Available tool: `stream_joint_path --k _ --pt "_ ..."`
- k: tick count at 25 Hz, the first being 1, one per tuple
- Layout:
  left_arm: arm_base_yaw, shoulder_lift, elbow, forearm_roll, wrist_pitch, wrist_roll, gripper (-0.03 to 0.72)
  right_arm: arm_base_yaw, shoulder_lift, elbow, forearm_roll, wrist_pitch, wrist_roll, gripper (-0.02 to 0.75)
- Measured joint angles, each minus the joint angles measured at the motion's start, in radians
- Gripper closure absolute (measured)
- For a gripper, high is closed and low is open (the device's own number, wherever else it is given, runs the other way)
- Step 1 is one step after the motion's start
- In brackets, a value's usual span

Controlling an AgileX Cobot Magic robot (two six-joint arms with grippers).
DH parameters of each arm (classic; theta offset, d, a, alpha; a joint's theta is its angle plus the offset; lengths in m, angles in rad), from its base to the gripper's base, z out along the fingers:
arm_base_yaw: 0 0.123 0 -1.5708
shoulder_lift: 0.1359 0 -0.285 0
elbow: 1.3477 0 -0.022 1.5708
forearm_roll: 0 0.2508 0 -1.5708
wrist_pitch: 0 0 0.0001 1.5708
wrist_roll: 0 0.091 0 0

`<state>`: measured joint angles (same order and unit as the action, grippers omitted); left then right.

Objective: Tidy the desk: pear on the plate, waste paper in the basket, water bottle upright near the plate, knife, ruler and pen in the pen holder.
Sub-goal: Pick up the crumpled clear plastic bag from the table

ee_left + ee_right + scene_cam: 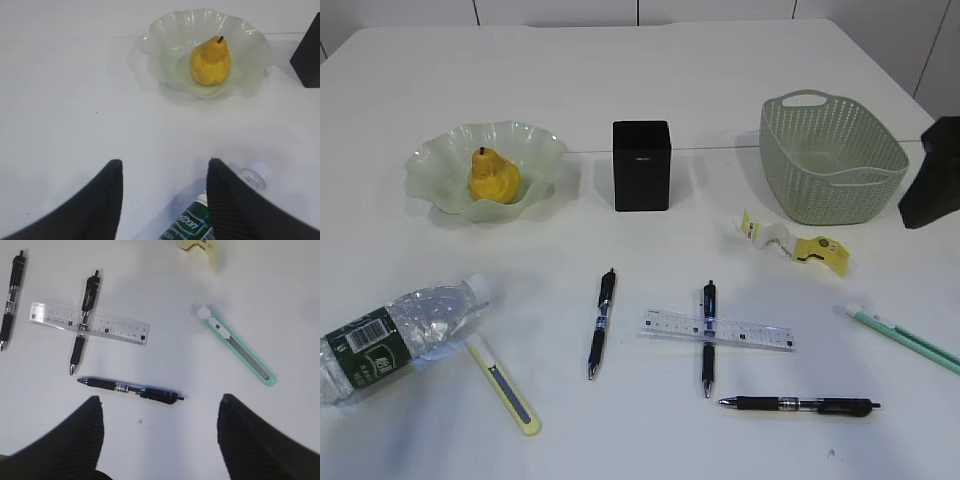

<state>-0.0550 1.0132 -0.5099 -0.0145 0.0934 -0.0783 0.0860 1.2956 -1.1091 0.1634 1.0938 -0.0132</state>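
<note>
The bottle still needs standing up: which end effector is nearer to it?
Left. The left end effector hovers right above the water bottle, open. The right end effector is over the pens, far across the table.

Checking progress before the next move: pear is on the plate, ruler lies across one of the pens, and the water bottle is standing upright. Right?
Not quite. The water bottle is lying on its side, as the exterior view shows. The pear is on the plate, and the ruler does cross a pen.
</note>
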Motion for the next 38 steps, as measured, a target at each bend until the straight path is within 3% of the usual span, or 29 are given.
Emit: stream_joint_path --k 27,38 --pt "0.000 -0.108 0.000 0.007 0.097 0.000 0.340 0.000 0.618 -0.396 -0.063 -0.057 -0.271 0.186" --pt "0.000 -0.108 0.000 0.120 0.097 0.002 0.358 0.000 0.703 -0.431 -0.064 -0.147 -0.424 0.186"
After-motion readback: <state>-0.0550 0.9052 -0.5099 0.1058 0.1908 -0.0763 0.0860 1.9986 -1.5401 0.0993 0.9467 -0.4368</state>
